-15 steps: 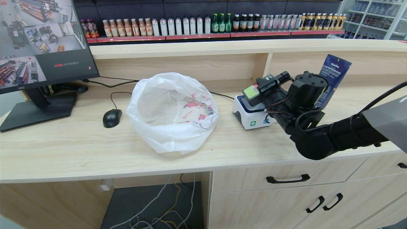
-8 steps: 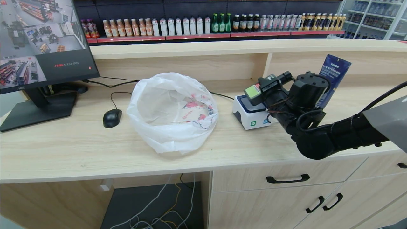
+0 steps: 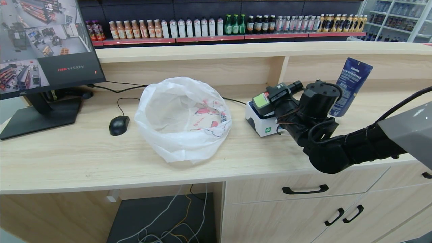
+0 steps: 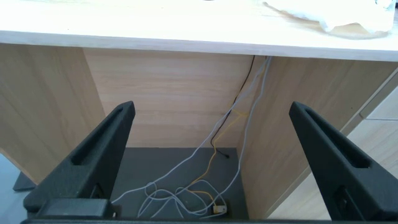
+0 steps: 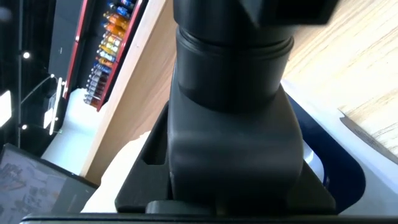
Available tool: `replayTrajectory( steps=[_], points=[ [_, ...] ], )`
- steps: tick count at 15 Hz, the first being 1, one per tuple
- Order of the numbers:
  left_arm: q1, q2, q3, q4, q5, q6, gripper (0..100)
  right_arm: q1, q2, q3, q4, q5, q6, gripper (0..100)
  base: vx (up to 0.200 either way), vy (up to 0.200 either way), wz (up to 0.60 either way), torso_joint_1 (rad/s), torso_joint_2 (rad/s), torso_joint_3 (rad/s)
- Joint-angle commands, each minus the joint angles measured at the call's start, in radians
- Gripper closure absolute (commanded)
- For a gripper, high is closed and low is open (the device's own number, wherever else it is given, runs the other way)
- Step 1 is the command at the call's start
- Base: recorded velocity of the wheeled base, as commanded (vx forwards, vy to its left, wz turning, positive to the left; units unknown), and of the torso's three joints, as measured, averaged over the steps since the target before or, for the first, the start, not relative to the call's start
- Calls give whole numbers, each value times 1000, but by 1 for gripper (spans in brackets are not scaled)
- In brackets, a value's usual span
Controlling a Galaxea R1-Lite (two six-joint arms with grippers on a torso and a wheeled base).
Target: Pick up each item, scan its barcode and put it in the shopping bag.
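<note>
Pale wood counter point(image 3: 84, 155) across the whole front. Black monitor point(image 3: 44, 44) at its left end, split into camera feeds, with red lettering on a dark panel at lower right. White plastic shopping bag point(image 3: 184, 118) mid-counter, mouth wide open and facing up, red print on its far inner fold, possibly the bag's own rather than anything inside. Right gripper point(image 3: 293, 116) low over the white scanner point(image 3: 261, 125), covering much of its dark top; a black bottle in its grip. Green label point(image 3: 260, 100) on the bottle. Left gripper point(image 4: 211, 106) below the counter edge, fingers point(image 4: 93, 155) spread wide, nothing between them. Blue tube point(image 3: 351, 86) with white lettering, on end and slightly tilted, right of the scanner, apart from the arm. Black mouse point(image 3: 118, 125) left of the bag.
</note>
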State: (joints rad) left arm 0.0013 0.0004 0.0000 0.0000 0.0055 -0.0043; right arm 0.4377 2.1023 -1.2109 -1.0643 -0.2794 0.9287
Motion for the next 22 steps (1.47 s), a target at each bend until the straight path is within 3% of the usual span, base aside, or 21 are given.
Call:
replayTrajectory(
  steps=[1, 14, 18, 22],
  points=[
    [0, 0, 0, 0, 1, 0, 0, 1, -1, -1, 0, 0, -1, 100, 0, 0, 0, 0, 0, 0],
    [0, 0, 0, 0, 1, 0, 0, -5, -79, 5, 0, -3, -8, 100, 0, 0, 0, 0, 0, 0],
    [0, 0, 0, 0, 1, 0, 0, 0, -153, 47, -17, -7, -113, 100, 0, 0, 0, 0, 0, 0],
    [0, 0, 0, 0, 1, 0, 0, 32, -295, 281, -197, 43, -320, 100, 0, 0, 0, 0, 0, 0]
  ],
)
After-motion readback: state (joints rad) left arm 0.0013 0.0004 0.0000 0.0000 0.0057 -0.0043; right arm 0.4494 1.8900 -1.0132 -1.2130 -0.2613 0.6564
